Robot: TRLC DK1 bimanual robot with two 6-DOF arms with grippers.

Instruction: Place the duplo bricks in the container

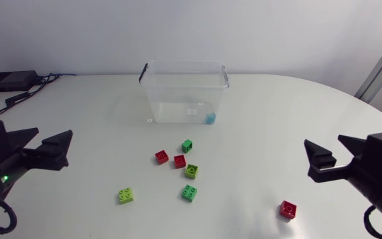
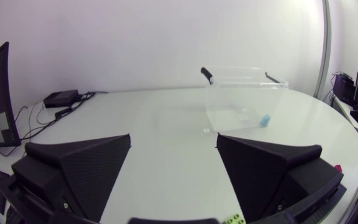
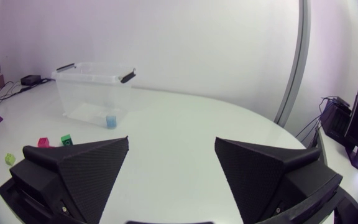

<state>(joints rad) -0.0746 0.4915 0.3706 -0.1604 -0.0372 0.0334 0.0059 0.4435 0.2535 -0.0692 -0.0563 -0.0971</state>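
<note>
Clear container (image 1: pixel 178 99), red bricks (image 1: pixel 180 161), green bricks (image 1: pixel 190 192)

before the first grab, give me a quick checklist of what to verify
1. Left gripper open and empty: ok.
2. Right gripper open and empty: ok.
3. Container upright, top open: ok.
4. Everything inside already: not ok; only the blue brick is in.
5. Lone red brick near the right gripper, nothing crowding it: ok.
6. Clustered red brick clear of its red neighbour: cannot tell.
</note>
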